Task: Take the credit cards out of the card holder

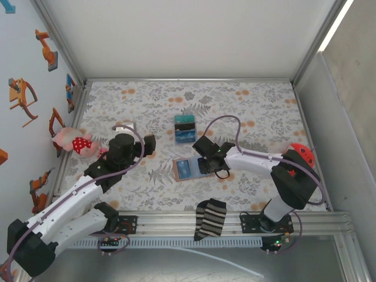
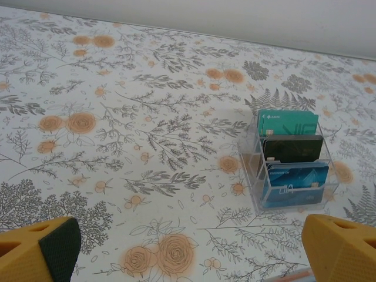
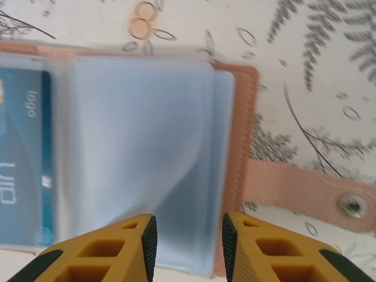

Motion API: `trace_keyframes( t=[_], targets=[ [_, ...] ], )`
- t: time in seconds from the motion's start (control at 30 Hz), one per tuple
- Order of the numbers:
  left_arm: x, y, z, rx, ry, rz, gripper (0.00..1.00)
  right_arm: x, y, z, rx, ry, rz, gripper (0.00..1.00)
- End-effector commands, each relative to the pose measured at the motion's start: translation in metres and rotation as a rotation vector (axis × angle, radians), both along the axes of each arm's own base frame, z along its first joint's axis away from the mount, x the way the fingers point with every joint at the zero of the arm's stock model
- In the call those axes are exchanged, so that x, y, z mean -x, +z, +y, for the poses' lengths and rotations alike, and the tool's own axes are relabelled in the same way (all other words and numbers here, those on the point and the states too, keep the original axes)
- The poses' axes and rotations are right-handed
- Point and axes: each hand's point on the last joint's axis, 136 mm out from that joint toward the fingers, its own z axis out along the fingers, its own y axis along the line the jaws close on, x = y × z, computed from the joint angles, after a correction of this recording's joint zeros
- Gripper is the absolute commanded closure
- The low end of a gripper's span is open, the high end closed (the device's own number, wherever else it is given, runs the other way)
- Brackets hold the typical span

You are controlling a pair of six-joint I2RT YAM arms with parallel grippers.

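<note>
The right claw (image 3: 187, 228) is partly open, a plain gap between its dark pads (image 3: 148, 235), and nothing is pinched in it. It hangs low over the right half of the holder (image 3: 242, 129), which lies open and flat on the desk (image 3: 305, 47). A clear, light-blue sleeve (image 3: 141, 135) bulges up just ahead of the fingertips and runs down into the gap between them; whether a pad touches it I cannot tell. To the sleeve's left a blue card (image 3: 23, 147) sits in the holder's other half. On the right the tan tab (image 3: 294, 185) sticks out flat, with its metal snap (image 3: 352, 205) facing up.

From above, this claw (image 1: 207, 157) covers the holder's (image 1: 178, 169) right end, with the card (image 1: 184, 168) showing beside it.

The left claw (image 2: 188, 229) is spread wide and empty — it hangs above bare desk (image 2: 147, 117). Ahead of it, to the right, stands a clear box (image 2: 252, 147) with teal, black and blue cards (image 2: 288, 123) upright in rows. From above, that claw (image 1: 148, 144) is left of the holder, and the box (image 1: 185, 129) lies beyond it.

A pink plush (image 1: 73, 141) lies at the left edge, and a striped sock (image 1: 210, 218) lies on the near rail.
</note>
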Motion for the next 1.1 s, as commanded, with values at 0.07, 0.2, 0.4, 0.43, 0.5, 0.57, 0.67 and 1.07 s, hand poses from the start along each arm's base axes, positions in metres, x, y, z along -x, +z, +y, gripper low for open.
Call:
trace_keyframes(
  t=[0.07, 0.2, 0.4, 0.43, 0.5, 0.57, 0.67, 1.07],
  targets=[
    [0.003, -0.015, -0.009, -0.033, -0.026, 0.024, 0.03, -0.003, 0.015, -0.015, -0.104, -0.116, -0.030, 0.65],
    [0.011, -0.037, -0.021, -0.057, -0.055, 0.078, 0.03, -0.004, 0.030, -0.022, -0.181, -0.152, -0.061, 0.66],
    [0.023, -0.073, -0.042, -0.121, -0.092, 0.136, 0.03, -0.005, 0.062, -0.016, -0.302, -0.144, -0.117, 0.67],
    [0.025, -0.077, -0.047, -0.127, -0.106, 0.139, 0.03, -0.004, 0.065, -0.014, -0.320, -0.138, -0.119, 0.67],
    [0.027, -0.086, -0.056, -0.137, -0.134, 0.152, 0.03, -0.003, 0.069, -0.007, -0.354, -0.119, -0.108, 0.67],
    [0.028, -0.094, -0.062, -0.145, -0.152, 0.175, 0.03, -0.002, 0.070, 0.002, -0.386, -0.101, -0.090, 0.67],
    [0.030, -0.108, -0.069, -0.165, -0.173, 0.219, 0.03, -0.002, 0.068, 0.014, -0.423, -0.079, -0.056, 0.68],
    [0.034, -0.148, -0.092, -0.189, -0.258, 0.337, 0.03, -0.007, 0.039, 0.055, -0.470, -0.033, 0.099, 0.75]
  ],
)
